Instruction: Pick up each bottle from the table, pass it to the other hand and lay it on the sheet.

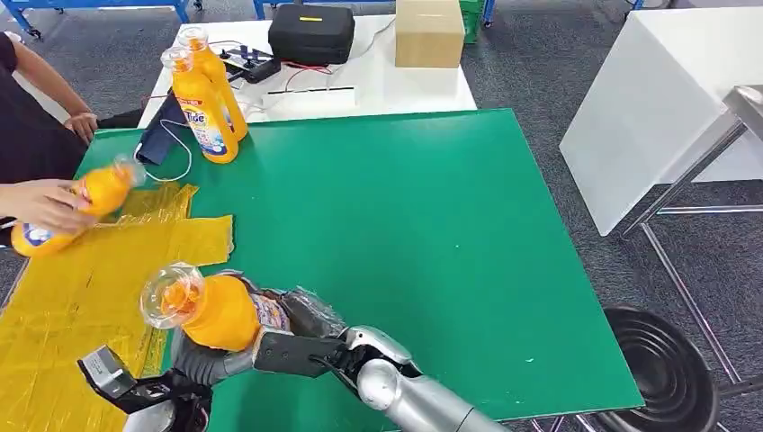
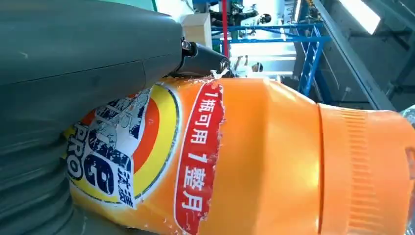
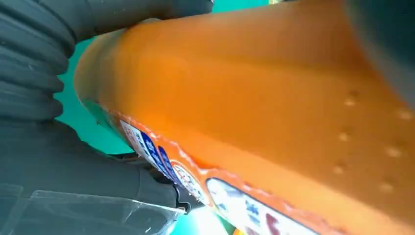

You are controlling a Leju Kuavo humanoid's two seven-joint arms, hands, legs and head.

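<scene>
Here, bottle (image 1: 220,312) in left hand, right hand open to let go.

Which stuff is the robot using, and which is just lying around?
For the job:
held bottle
two standing bottles
bottle a person holds
yellow sheet

Just lying about:
black case
cardboard box
cables

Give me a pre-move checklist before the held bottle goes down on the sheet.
1. Right hand open to let go of the held bottle: ok.
2. Left hand has it: cannot tell from the head view; the left wrist view shows it pressed close.
3. Clear cap on: ok.
4. Yellow sheet free below: ok.
5. Person's hand off the sheet: not ok, it holds another bottle there.
</scene>
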